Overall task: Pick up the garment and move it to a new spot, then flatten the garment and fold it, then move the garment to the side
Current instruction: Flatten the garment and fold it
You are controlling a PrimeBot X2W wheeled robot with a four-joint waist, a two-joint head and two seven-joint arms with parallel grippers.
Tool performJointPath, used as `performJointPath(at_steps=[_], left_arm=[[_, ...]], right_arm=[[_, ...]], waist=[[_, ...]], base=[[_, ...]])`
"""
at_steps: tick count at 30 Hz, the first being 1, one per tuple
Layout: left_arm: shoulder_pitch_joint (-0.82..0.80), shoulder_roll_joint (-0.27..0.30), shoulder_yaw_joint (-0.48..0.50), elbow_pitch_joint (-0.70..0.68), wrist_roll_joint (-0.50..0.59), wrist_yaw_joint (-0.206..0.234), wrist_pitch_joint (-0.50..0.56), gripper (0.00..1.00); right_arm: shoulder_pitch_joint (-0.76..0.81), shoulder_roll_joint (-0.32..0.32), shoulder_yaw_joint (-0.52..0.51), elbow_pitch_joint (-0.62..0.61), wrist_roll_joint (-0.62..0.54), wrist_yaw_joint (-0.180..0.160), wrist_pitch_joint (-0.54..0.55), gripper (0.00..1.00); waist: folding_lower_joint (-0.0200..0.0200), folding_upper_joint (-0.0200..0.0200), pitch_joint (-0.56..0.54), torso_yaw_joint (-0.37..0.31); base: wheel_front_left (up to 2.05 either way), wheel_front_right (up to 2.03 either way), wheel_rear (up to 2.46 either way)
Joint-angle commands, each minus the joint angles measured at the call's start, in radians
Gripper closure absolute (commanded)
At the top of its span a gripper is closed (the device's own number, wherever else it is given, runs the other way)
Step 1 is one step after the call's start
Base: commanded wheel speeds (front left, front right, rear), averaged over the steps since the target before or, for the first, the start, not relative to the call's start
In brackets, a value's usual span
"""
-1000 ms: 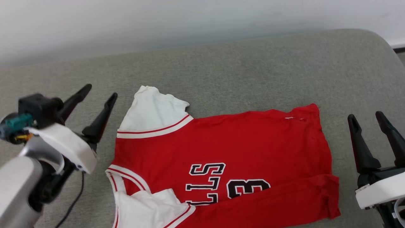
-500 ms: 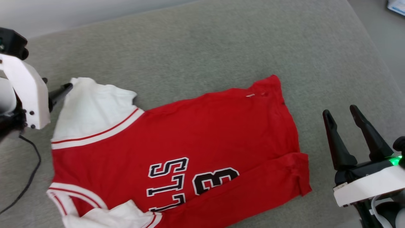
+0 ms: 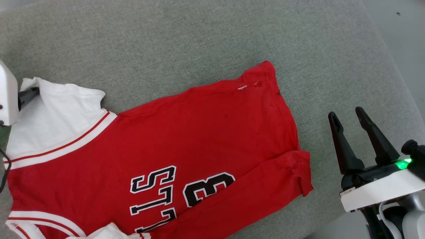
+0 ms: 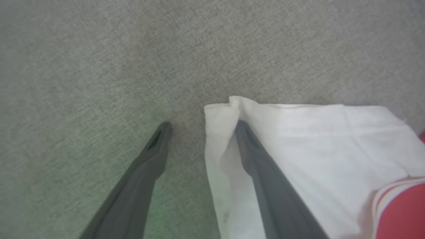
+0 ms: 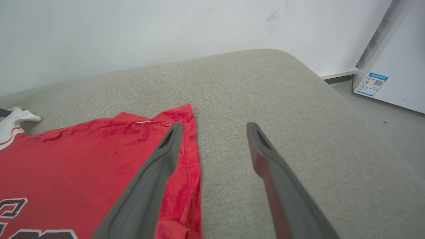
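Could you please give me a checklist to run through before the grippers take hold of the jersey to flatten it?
1. Is the left gripper open: ok, its fingers stand apart.
2. Is the white shoulder corner within its reach: ok, the cloth's edge lies in the gap and one finger rests against it.
3. Is the right gripper open: ok.
4. Is it placed on the garment: not ok. In the head view it stands beside the hem, not touching it, over the cushion.
5. Is the cloth flat: not ok, the red strip along the near edge is folded over.
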Motion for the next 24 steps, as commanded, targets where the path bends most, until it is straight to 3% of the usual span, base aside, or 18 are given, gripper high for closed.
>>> performJointPath(at_steps=[1,2,3,11,15,24], left_arm=[[0.02,-0.021,-0.016,0.007,-0.015,-0.008,0.004,0.4],[0.026,-0.032,-0.015,0.008,-0.024,-0.009,0.001,0.91],[0.03,-0.044,-0.014,0.006,-0.027,-0.011,-0.01,1.0],[0.02,-0.091,0.003,-0.002,-0.013,-0.048,-0.129,1.0],[0.036,-0.112,0.01,-0.028,0.002,-0.074,-0.21,1.0],[0.105,-0.118,0.008,-0.186,0.017,-0.106,-0.336,1.0]], right_arm=[[-0.012,0.004,0.0,0.013,0.002,0.0,-0.01,0.0],[-0.014,0.002,-0.001,0.019,0.001,0.0,-0.011,0.0],[-0.016,-0.002,-0.001,0.025,-0.001,0.0,-0.009,0.0],[-0.033,-0.043,-0.01,0.046,-0.019,0.0,0.027,0.0],[-0.046,-0.094,-0.014,0.041,-0.018,0.0,0.087,0.0],[-0.096,-0.296,0.011,0.04,0.045,0.0,0.416,0.0]], waist=[[-0.0001,-0.0001,0.011,-0.003],[-0.0001,-0.0001,0.013,0.0],[-0.0001,-0.0001,0.012,0.004],[-0.0001,-0.0001,-0.034,0.058],[-0.0001,-0.0001,-0.089,0.11],[-0.0001,-0.0001,-0.19,0.272]], base=[[0.0,0.0,0.0],[0.0,0.0,0.0],[0.0,0.0,0.0],[0.0,0.0,0.0],[0.0,0.0,0.0],[0.0,0.0,0.0]])
